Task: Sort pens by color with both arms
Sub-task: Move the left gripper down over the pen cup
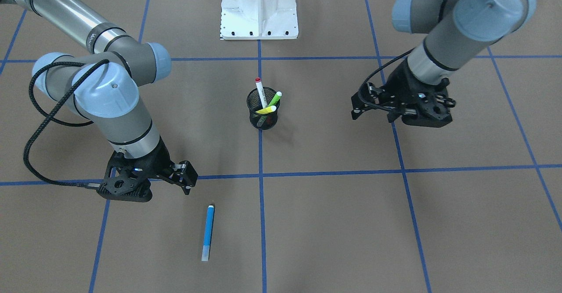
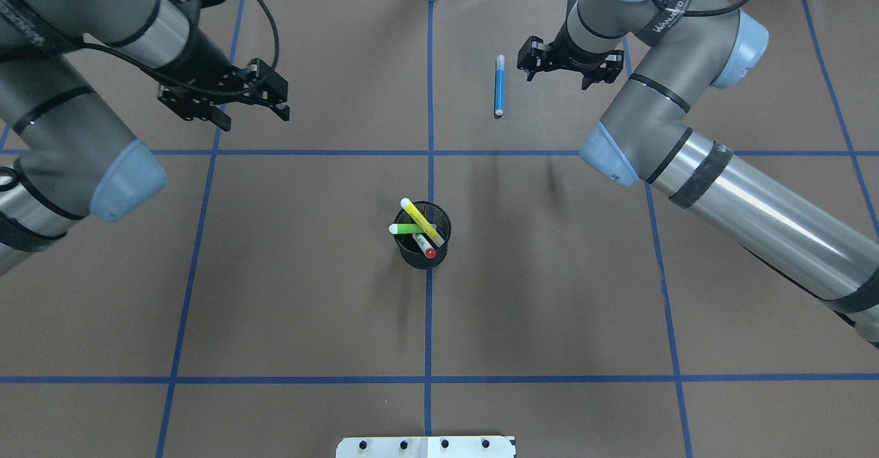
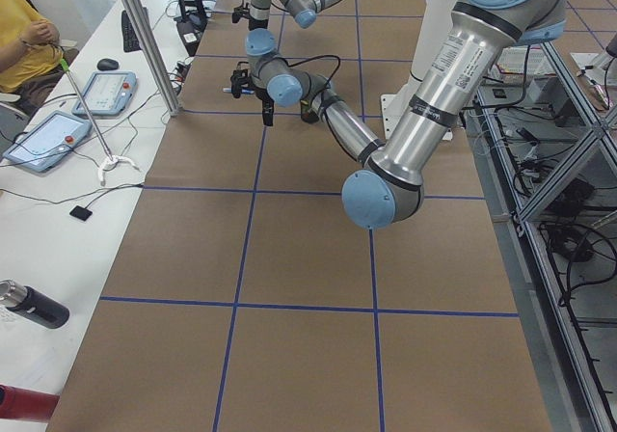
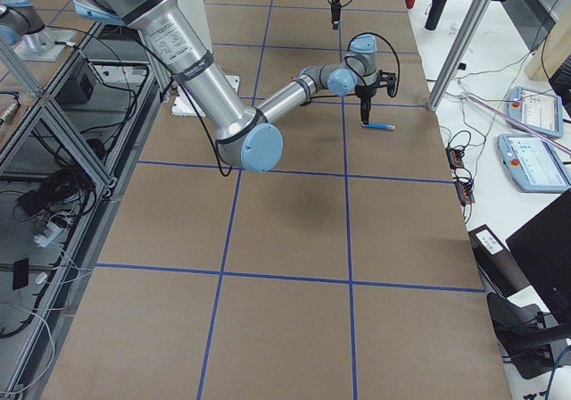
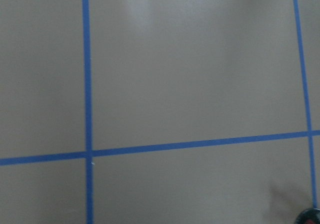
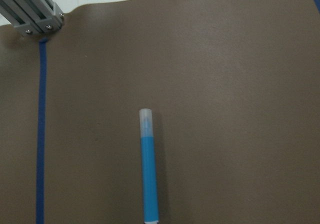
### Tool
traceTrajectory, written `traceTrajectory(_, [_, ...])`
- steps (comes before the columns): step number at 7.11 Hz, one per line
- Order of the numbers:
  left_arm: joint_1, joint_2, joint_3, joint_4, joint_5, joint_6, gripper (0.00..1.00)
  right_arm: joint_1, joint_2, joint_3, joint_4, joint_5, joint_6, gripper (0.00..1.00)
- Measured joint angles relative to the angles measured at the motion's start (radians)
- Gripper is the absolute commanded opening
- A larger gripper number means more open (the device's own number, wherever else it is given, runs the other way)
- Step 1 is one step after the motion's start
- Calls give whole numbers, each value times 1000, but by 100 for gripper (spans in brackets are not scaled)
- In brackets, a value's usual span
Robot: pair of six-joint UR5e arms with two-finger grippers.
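Seen from overhead, the blue pen (image 2: 499, 86) lies flat at upper centre, just beside the right gripper (image 2: 560, 75) (jaws apart, empty). The left gripper (image 2: 254, 118), upper left, is spread too.

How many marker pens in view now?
4. The red-capped white pen, green pen and yellow pen stand in the black mesh cup at centre; the blue pen lies flat near the right gripper. None looks hidden.

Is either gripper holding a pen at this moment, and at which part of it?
Nothing is held. The left gripper and right gripper are open and empty; the blue pen lies free on the table.
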Motion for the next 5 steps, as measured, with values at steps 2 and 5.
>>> traceTrajectory(2, [101,-60,0,9,20,-126,100,38,-47,85,-143,36,-146,99])
traceTrajectory(5, [258,-165,-1,136,149,-385,100,64,-90,147,-201,77,-211,99])
